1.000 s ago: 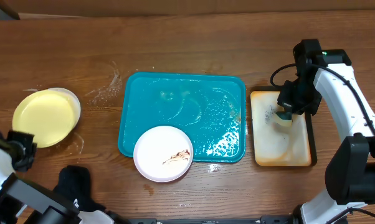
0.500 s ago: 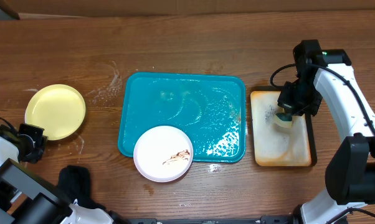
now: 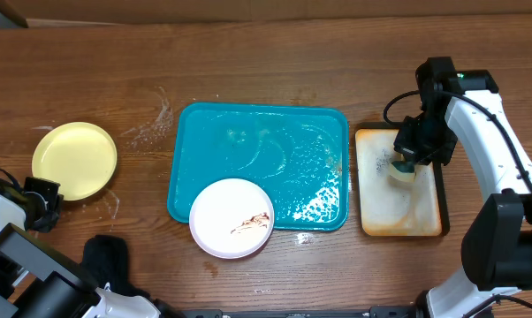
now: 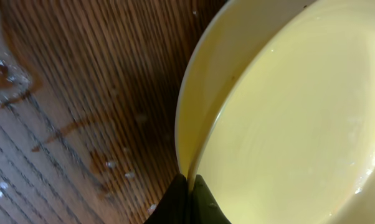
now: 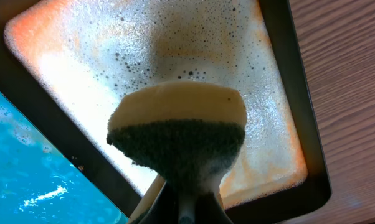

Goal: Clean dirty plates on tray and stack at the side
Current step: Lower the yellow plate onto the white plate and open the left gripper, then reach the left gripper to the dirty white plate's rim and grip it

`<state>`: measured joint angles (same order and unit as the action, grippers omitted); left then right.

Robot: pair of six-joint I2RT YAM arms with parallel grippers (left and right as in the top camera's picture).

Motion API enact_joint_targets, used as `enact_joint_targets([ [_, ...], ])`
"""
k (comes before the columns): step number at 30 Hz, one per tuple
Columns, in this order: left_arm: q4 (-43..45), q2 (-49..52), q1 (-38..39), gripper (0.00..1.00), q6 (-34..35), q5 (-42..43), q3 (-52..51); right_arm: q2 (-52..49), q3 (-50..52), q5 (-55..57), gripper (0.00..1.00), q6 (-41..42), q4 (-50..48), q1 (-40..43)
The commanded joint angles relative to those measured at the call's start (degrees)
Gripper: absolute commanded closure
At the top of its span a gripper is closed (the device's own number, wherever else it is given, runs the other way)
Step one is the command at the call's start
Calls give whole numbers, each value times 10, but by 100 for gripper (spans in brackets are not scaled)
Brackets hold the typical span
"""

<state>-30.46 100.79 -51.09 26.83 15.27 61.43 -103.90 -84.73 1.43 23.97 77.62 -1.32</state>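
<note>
**Yellow-green plate off tray at left; one smeared white plate on tray**

- Left gripper [image 3: 47, 193]: fingers nearly together, pinching the near rim of the yellow-green plate [image 3: 74, 160]. The plate is held on top of another plate, well left of the teal tray [image 3: 248, 132]. Its face looks clean.
- Left wrist view: a second pale rim line runs just outside the gripped rim. This is another plate underneath.
- Water streaks and droplets lie on the table between this plate and the tray.
- White plate [image 3: 232, 217]: rests on the tray's front-left corner and overhangs the front rim onto the table. It has a brown smear right of centre.
- The tray floor is wet, with white foam patches toward its right front.
- Right gripper [image 3: 404, 162]: fingers clamped on a sponge [image 5: 178, 130], yellow foam with a dark green scrub face. It is held over the far half of the cream tray [image 3: 425, 231].
- The dark-rimmed cream tray sits just right of the teal tray, its floor covered in suds.
</note>
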Motion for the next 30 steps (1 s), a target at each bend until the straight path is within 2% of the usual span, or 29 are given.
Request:
enact_joint_targets([
  [1, 6, 2, -3, 96, 4, -18, 0, 3, 2, -3, 96, -2, 2, 0],
  [8, 10, 2, -3, 96, 3, -33, 8, 3, 2, -2, 96, -3, 8, 0],
  [9, 9, 2, -3, 90, 3, -38, 9, 3, 2, -2, 96, -5, 8, 0],
  [11, 9, 2, -3, 59, -1, -39, 10, 3, 2, -2, 96, -5, 8, 0],
  [12, 9, 2, -3, 39, -1, -39, 10, 3, 2, -2, 96, -5, 8, 0],
  [14, 7, 2, -3, 17, -1, -38, 10, 3, 2, -2, 96, -5, 7, 0],
  [15, 7, 2, -3, 11, -2, -36, 11, 3, 2, -2, 96, -5, 7, 0],
  [17, -2, 2, -3, 15, -13, -23, 19, 3, 2, -2, 96, -5, 7, 0],
  [19, -21, 2, -2, 36, -21, 0, 35, 3, 2, -2, 96, -5, 7, 0],
  [20, -29, 2, 0, 38, -22, 11, 43, 3, 1, -2, 96, -5, 7, 0],
  [24, -94, -2, 19, 36, -23, 54, 93, 3, 1, -3, 96, -5, 1, 0],
  [30, -177, -28, 101, 37, -68, 51, 167, 3, 1, -3, 96, -5, -2, 0],
])
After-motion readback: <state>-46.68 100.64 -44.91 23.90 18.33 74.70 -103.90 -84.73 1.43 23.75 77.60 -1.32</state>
